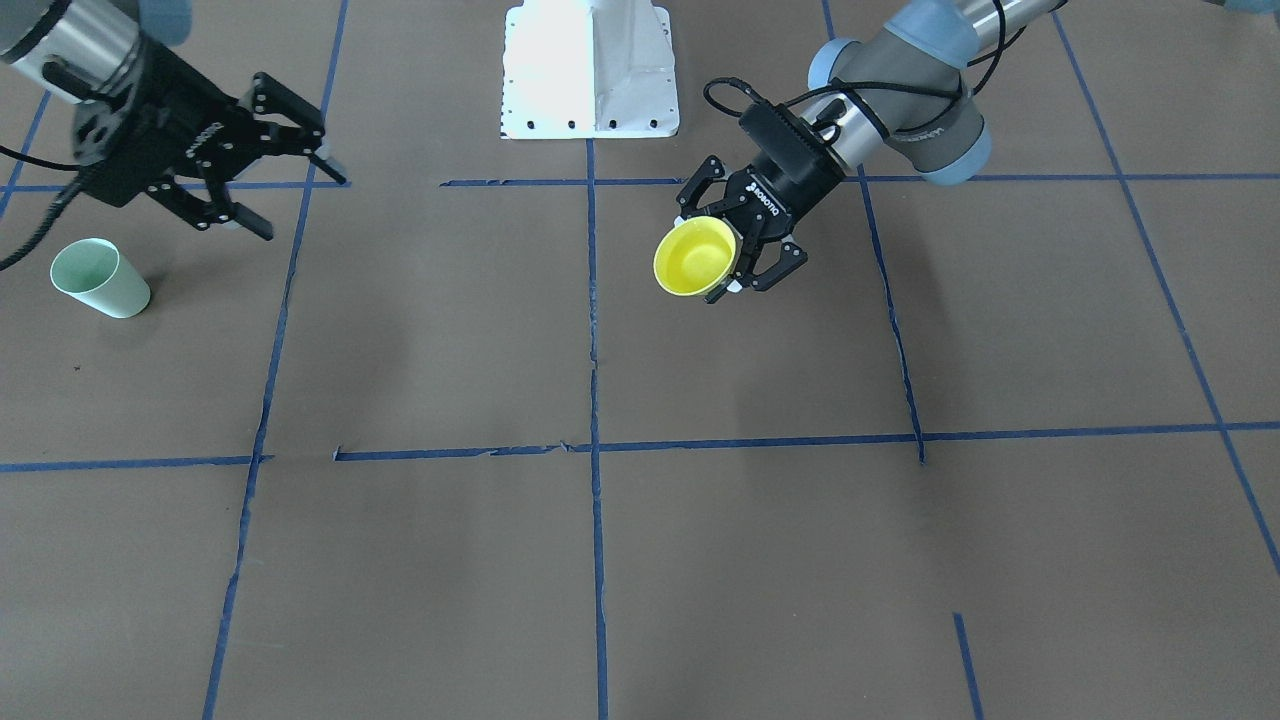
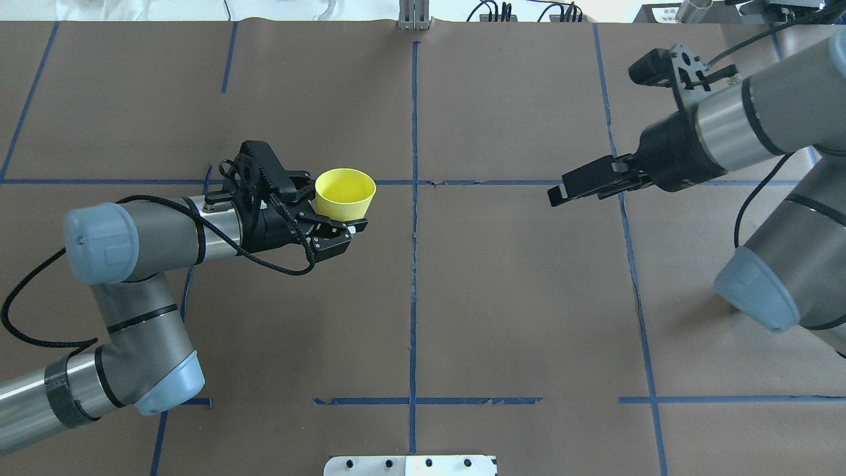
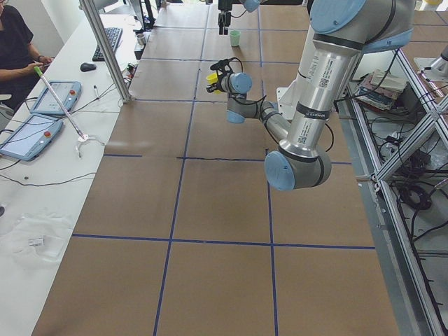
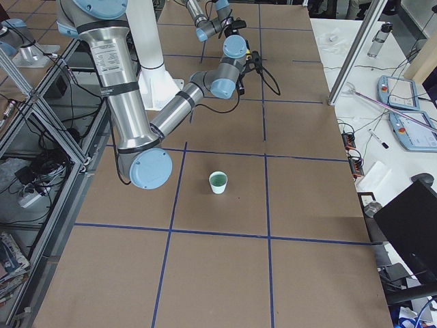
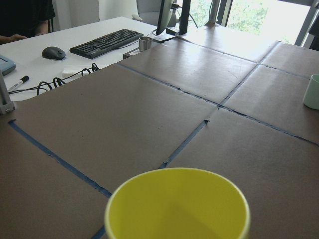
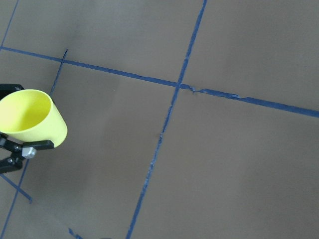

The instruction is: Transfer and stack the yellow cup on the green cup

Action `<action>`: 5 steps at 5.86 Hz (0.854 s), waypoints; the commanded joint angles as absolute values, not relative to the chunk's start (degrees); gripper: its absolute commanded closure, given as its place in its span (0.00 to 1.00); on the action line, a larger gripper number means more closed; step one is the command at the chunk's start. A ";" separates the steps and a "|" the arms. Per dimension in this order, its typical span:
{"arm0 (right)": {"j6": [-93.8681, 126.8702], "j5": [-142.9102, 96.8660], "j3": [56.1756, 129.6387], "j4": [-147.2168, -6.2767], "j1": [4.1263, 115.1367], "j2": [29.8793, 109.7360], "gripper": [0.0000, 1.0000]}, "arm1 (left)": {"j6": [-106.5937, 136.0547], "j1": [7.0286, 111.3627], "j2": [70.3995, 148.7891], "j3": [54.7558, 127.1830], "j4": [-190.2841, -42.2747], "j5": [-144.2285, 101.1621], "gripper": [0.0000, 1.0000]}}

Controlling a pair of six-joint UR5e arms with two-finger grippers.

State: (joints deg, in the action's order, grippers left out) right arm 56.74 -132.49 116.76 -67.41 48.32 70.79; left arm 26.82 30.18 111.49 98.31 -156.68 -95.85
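My left gripper [image 1: 706, 256] is shut on the yellow cup [image 1: 694, 258] and holds it rim up, above the table, just on my left of the centre tape line. The cup also shows in the overhead view [image 2: 345, 192], the left wrist view [image 5: 177, 206] and the right wrist view [image 6: 30, 119]. The green cup [image 1: 100, 278] stands upright on the table at my far right, and also shows in the exterior right view [image 4: 218, 182]. It is out of the overhead view. My right gripper [image 1: 300, 205] is open and empty, raised beside the green cup, apart from it.
The brown table carries a grid of blue tape lines [image 1: 592, 330]. The white robot base plate [image 1: 590, 70] sits at my edge. An operators' desk with a keyboard [image 5: 107, 43], a small metal cup [image 5: 145, 44] and tablets [image 3: 31, 136] lies beyond the far edge.
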 commanded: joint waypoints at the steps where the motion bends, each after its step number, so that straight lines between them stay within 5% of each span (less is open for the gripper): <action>1: 59.24 -131.22 116.20 -82.61 43.70 59.56 0.00 | 26.37 27.35 111.53 98.61 -157.24 -95.71 0.96; 5: 64.34 -131.22 109.60 -84.29 40.18 51.68 0.00 | 21.75 24.00 112.94 99.58 -157.59 -95.54 0.93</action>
